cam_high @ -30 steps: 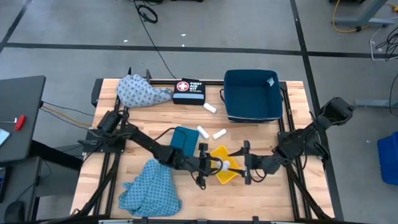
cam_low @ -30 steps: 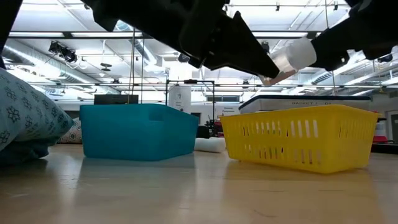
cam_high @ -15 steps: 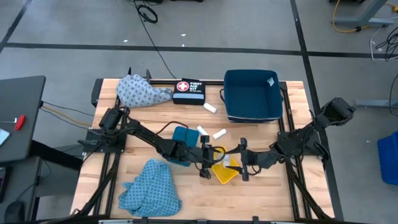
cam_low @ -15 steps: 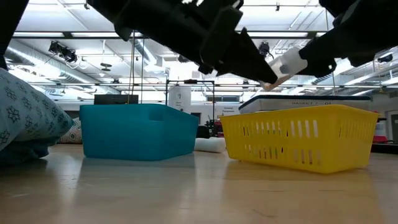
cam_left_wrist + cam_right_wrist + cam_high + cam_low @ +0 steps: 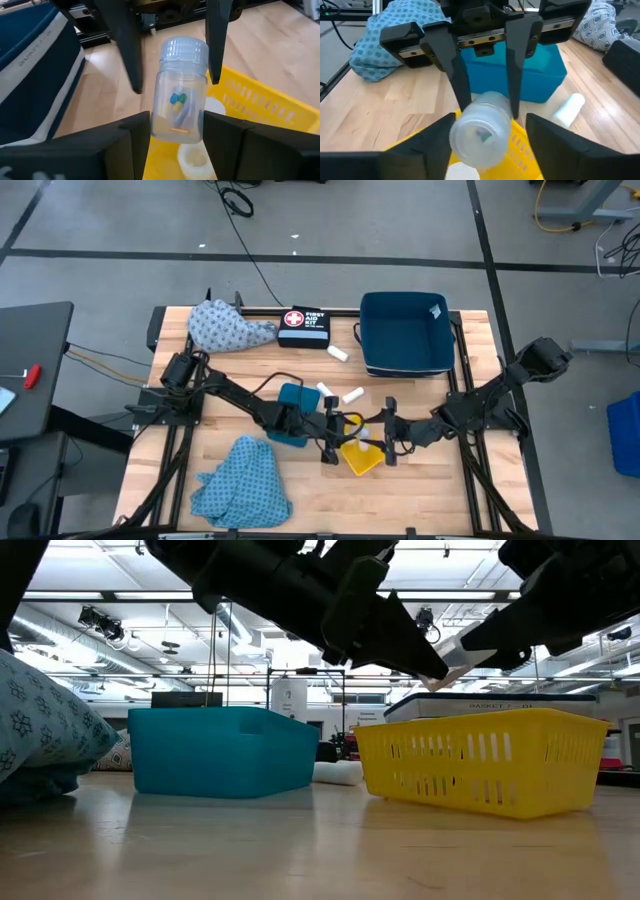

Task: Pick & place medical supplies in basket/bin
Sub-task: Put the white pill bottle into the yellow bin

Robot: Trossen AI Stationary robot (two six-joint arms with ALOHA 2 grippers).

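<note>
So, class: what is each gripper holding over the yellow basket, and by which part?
The left gripper holds a clear bottle by its base end. The right gripper flanks the capped end with its fingers apart, not clearly gripping it.

The bench (image 5: 420, 490) is pale wood with a visible plank grain and a soft satin sheen. Low centre in the high view, the yellow basket (image 5: 480, 765) is glossy moulded plastic with slotted walls; the teal bin (image 5: 225, 750) beside it is smooth, matt plastic. The vial (image 5: 180, 95) is clear, shiny plastic with a ribbed translucent cap and coloured capsules inside. The left tool (image 5: 177, 135) and right tool (image 5: 482, 132) have matt black plastic-looking fingers. Both blue cloths (image 5: 242, 480) are soft, crumpled printed fabric. The navy bin (image 5: 405, 330) looks dull-surfaced.
</note>
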